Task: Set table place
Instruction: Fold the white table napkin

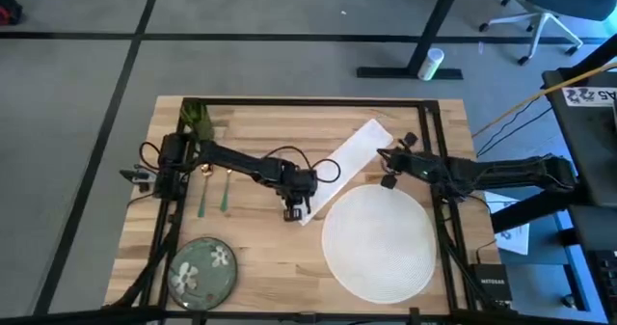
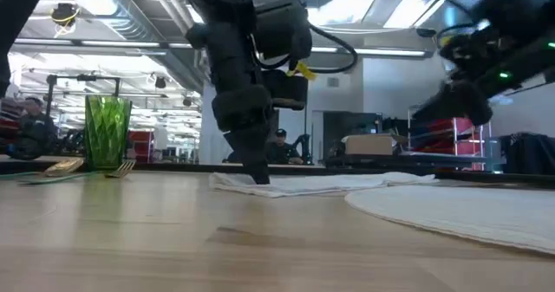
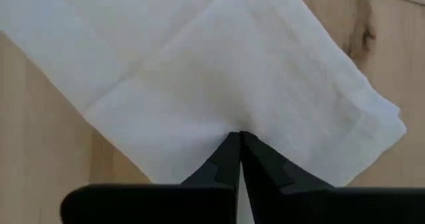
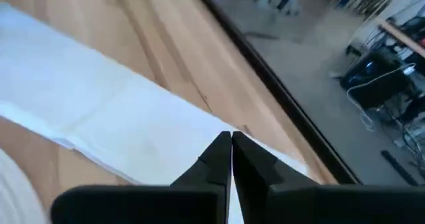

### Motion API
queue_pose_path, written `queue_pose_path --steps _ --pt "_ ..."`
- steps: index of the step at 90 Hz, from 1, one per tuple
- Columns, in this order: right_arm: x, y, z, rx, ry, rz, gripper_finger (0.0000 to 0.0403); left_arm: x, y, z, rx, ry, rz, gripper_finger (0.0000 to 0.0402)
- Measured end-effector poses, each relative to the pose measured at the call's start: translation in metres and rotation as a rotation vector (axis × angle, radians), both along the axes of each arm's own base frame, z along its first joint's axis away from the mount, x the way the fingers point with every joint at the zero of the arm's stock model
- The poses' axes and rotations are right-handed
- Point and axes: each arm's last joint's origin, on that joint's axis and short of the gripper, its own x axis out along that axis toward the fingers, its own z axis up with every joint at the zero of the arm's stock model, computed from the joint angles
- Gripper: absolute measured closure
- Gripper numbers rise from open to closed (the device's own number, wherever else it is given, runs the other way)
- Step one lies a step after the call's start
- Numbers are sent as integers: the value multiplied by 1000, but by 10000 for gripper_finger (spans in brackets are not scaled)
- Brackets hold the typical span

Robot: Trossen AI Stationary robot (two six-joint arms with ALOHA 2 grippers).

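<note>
A long white napkin (image 1: 347, 161) lies slantwise on the wooden table (image 1: 260, 257), from the far right toward the middle. My left gripper (image 1: 294, 212) stands shut at its near end, pointing down (image 2: 258, 178). My right gripper (image 1: 386, 156) is shut above the napkin's far end, raised off the table (image 2: 460, 110). The round white placemat (image 1: 378, 240) lies at the near right, and bare wood parts its edge from the napkin. The green floral plate (image 1: 202, 267) lies at the near left. The green cup (image 1: 198, 120) stands at the far left, with the green fork (image 1: 202, 198) and gold utensil (image 1: 224, 192) beside it. My left gripper comes from above, pointing down, and its shut fingertips (image 3: 229, 151) meet the napkin close to its near end (image 3: 249, 121). Whether cloth is caught between the tips I cannot tell; the fingers hide it. The napkin lies flat on the table.
The table's black frame bars (image 1: 439, 151) run along the left and right sides under the arms. Bare wood lies between the plate and the placemat at the near middle. A desk and cables stand past the table's right edge.
</note>
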Motion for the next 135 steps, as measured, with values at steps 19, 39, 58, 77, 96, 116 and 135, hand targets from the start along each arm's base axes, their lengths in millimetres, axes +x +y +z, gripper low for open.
queue_pose_path --steps 19,39,58,77,96,116,135 --pt "44 -43 8 102 360 21 403 1 0 0 17 -11 -10 401" --pt "80 -89 -11 164 581 -12 403 5 -3 1 20 -49 1 401" --pt "100 -104 -32 222 648 13 403 4 -21 1 11 -52 -4 401" --pt "111 -108 -38 265 631 55 403 1 -46 1 -16 -51 -5 401" --pt "124 -113 -38 298 581 103 403 -6 -72 -3 -43 -74 32 401" --pt "142 -119 -41 344 501 184 403 -12 -95 -3 -33 -80 94 401" --pt "175 -118 -43 322 478 304 403 -25 -116 0 13 -70 133 401"
